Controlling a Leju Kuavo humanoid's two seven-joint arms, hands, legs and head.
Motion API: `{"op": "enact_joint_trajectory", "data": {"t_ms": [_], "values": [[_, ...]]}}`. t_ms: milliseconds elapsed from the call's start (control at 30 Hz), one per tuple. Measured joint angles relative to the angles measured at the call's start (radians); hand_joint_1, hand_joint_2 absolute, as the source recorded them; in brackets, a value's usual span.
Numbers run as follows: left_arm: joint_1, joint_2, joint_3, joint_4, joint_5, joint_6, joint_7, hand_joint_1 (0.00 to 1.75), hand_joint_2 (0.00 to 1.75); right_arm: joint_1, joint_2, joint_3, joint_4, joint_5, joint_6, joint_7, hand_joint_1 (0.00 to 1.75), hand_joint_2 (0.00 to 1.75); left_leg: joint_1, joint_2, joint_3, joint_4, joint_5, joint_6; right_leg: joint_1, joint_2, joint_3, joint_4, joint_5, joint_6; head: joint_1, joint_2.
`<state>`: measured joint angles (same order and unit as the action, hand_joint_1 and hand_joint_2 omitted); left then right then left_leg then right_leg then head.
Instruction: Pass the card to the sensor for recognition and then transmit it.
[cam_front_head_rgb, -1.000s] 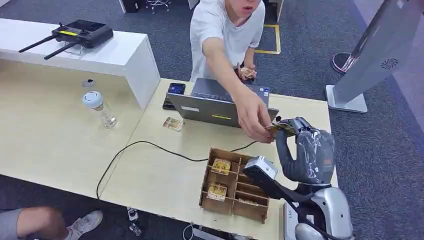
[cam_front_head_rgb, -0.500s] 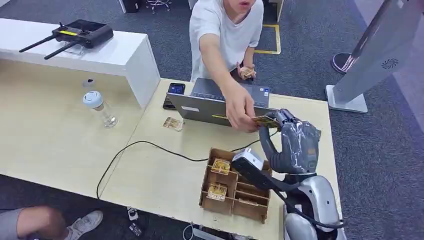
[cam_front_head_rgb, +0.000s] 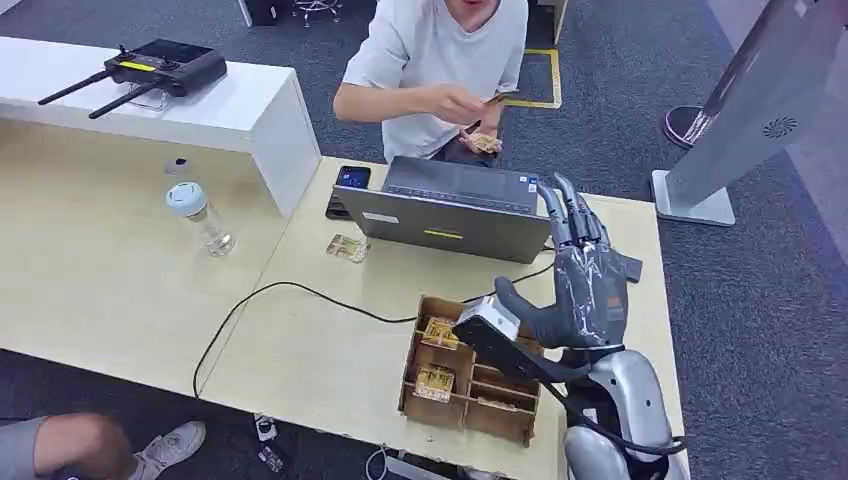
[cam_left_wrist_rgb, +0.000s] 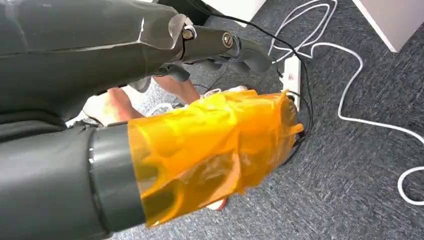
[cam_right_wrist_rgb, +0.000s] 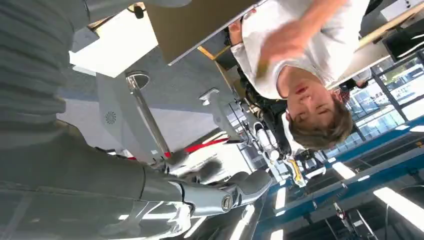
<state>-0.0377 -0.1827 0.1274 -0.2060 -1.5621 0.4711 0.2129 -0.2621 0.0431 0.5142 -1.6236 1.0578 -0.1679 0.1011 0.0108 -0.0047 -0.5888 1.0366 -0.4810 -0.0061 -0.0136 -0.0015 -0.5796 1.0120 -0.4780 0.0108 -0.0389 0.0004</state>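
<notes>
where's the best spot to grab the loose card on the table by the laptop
Probably by its long edges, coming straight down from above. The card lies flat on the table, clear of the laptop and the cable, so nothing blocks a top approach. Lying flat, it offers only thin edges, so a thumb-and-finger pinch suits it. The right hand is nearest.

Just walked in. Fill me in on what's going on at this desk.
A humanoid robot is handing cards to a person across the desk. Its right hand is raised above the desk beside the laptop, fingers spread and holding nothing. The person holds a card up near the chest. More cards sit in the wooden box by the robot, and one lies loose on the desk. The left hand, under an orange cover, hangs over the carpet.
</notes>
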Motion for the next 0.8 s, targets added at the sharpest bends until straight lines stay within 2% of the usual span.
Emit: {"op": "enact_joint_trajectory", "data": {"t_ms": [533,800], "values": [[0.004,0.0,0.002,0.0,0.023,0.014,0.002,0.0,0.0,0.05,-0.002,0.008,-0.09,-0.021,-0.024,-0.042,0.0,1.75,0.0,0.0,0.0,0.0,0.0,0.0,0.0,0.0,0.0,0.0,0.0,0.0,0.0,0.0],[0.013,0.0,0.009,0.0,0.041,0.035,0.002,0.0,0.0,0.127,-0.009,0.017,-0.141,-0.032,-0.039,-0.074,0.0,1.75,0.0,0.0,0.0,0.0,0.0,0.0,0.0,0.0,0.0,0.0,0.0,0.0,0.0,0.0]]}}
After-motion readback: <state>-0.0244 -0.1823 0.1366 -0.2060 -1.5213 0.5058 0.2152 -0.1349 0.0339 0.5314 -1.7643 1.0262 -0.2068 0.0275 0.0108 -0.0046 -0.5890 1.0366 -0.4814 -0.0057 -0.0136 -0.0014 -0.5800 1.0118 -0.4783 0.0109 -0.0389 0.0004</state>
